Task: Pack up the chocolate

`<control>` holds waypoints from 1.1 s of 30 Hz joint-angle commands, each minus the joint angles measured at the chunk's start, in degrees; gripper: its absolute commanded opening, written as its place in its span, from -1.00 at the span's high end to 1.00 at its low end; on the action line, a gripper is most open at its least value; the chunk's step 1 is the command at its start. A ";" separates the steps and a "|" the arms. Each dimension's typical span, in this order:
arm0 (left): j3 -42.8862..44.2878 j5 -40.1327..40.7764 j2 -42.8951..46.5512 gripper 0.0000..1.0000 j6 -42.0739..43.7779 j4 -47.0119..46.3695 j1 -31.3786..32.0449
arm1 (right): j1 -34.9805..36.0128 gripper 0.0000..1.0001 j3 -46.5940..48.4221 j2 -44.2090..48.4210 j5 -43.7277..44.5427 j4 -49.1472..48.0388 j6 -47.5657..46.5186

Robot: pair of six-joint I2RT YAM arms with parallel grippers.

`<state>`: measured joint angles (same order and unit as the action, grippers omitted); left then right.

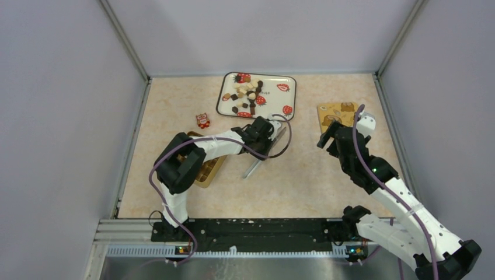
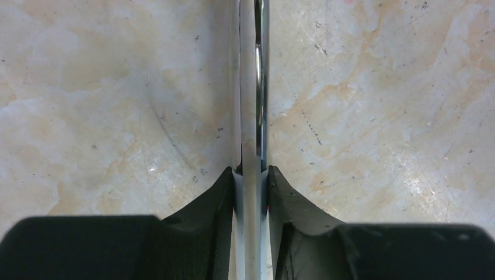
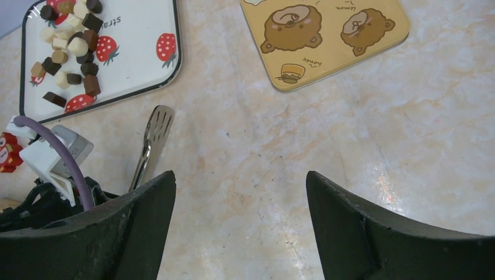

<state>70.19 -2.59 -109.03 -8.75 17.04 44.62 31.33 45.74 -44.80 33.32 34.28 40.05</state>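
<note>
well, my left pincer is nearly closed. its two black fingers press on both sides of the shiny metal tongs. the tongs run straight out in front of it, low over the table. i cannot tell if they are lifted or lying on it.

my right pincer is wide open and has nothing between its fingers. it hangs over the table, well to the right of the tongs.

the chocolate is a heap of small dark, light brown and white bits. it sits on the left half of the white tray with strawberry pictures, at the far side of the table. the tray is just past the left pincer. the wide end of the tongs is near the tray's near edge but not touching it.

a yellow lid with bears lies flat just past the right pincer. a small red toy stands left of the tray. a gold box lies under my left arm, which hides part of it.
</note>
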 commanded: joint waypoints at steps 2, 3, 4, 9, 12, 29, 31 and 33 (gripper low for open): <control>0.01 -0.94 4.46 0.45 0.85 3.94 0.12 | -0.17 -0.60 0.59 0.63 0.46 -1.51 -0.69; 0.46 -0.85 5.86 0.45 1.15 5.13 0.12 | -0.21 -0.59 0.73 0.67 0.63 -1.58 -0.82; 0.99 -0.77 7.24 0.45 1.62 6.21 0.12 | -0.16 -0.59 0.90 0.74 0.71 -1.62 -0.99; 5.05 0.30 13.65 0.41 3.05 11.98 -0.97 | -0.22 -0.58 1.36 0.74 0.96 -2.99 -2.60; 8.79 0.16 14.63 0.36 3.51 16.12 -2.36 | -0.19 -0.57 1.57 0.15 0.83 -4.02 -3.64; 18.69 -3.45 14.43 0.31 -2.39 21.18 -14.53 | -0.17 -0.57 3.42 -4.94 -1.43 -7.01 -6.12; 21.11 -3.56 12.79 0.33 -3.00 21.38 -16.35 | -0.19 -0.56 3.57 -5.35 -1.69 -7.38 -6.13; 23.09 -3.61 10.94 0.34 -2.98 20.75 -16.89 | -0.21 -0.56 3.36 -5.56 -1.88 -7.76 -6.10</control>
<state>87.99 -5.10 -96.03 -9.78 40.12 29.41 31.33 46.00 -49.98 32.25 29.32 34.89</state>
